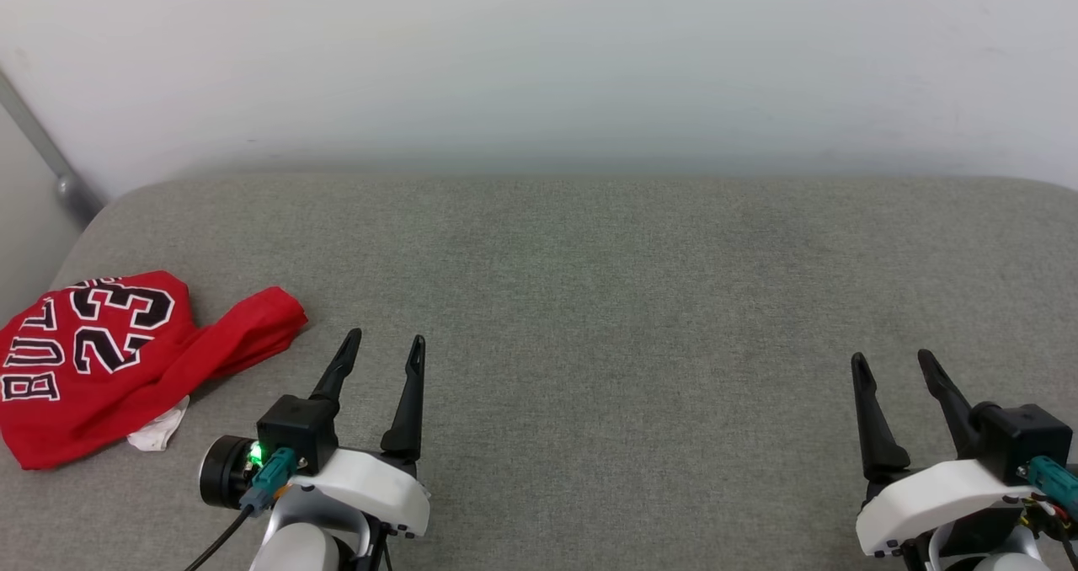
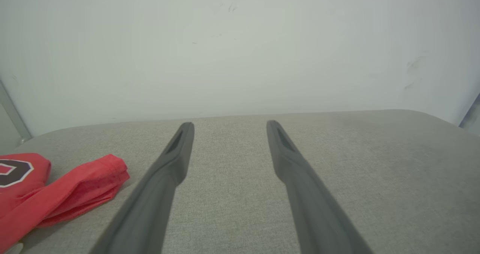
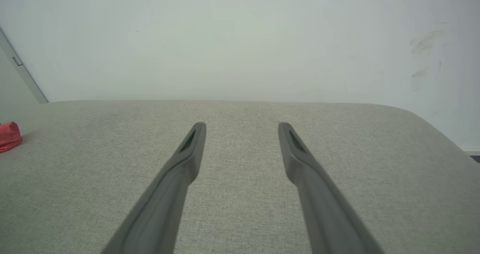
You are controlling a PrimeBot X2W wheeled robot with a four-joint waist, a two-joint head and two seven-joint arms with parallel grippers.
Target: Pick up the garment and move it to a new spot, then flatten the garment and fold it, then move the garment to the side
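One wide grey padded surface took up most of the head view, with a pale wall behind it at 12 o'clock. The shirt, red with a black white-edged "23" and part of "BULLS" showing, lay crumpled on the surface toward 8 o'clock, near its left edge. One bunched red fold reached out toward 3 o'clock.

The left gripper stood at 7 o'clock of that view, its two dark fingers spread apart with nothing between them. The shirt lay near it at 9 o'clock, not touching. The right gripper stood at 4 o'clock, fingers likewise spread and holding nothing, well apart from the shirt.

A grey metal bar slanted along the wall at 10 o'clock. A scrap of white fabric peeked from under the shirt's 5 o'clock edge.
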